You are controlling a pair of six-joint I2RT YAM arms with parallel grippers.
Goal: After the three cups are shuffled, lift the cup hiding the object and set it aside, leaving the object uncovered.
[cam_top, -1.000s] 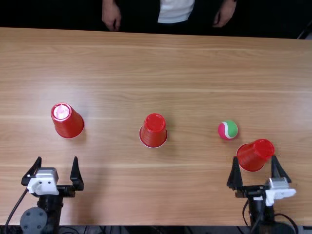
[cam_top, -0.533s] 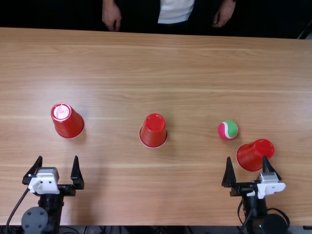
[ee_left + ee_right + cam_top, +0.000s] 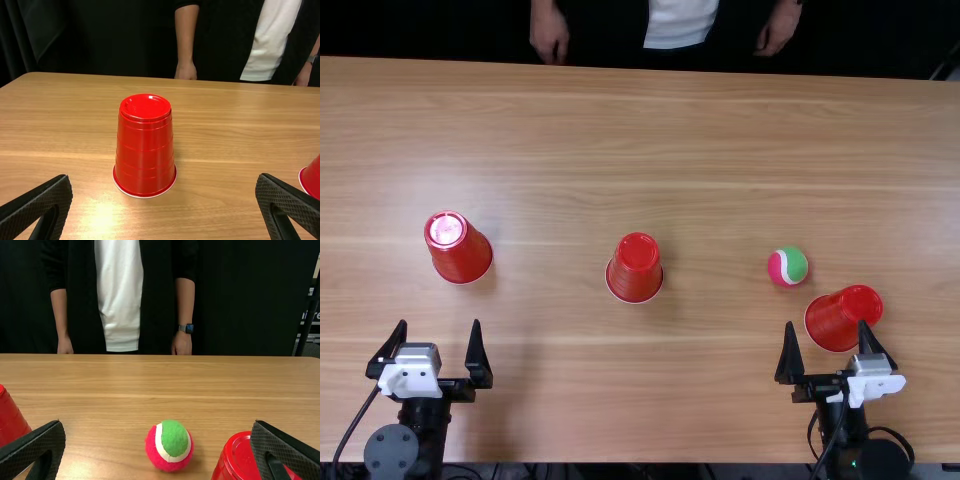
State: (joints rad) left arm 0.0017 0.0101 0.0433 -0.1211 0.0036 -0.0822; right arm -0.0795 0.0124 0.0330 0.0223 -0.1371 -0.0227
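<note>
The pink and green ball lies uncovered on the wooden table, on its right side. Just beside it, nearer and slightly further right, a red cup stands upside down on its rim. The right gripper sits at the near edge just in front of that cup, with its jaws wide apart and gripping nothing. A second upturned cup stands at the table's middle, well to the left of the ball, and a third stands farther left. The left gripper rests near the third cup at the near edge, its jaws also spread and empty.
</note>
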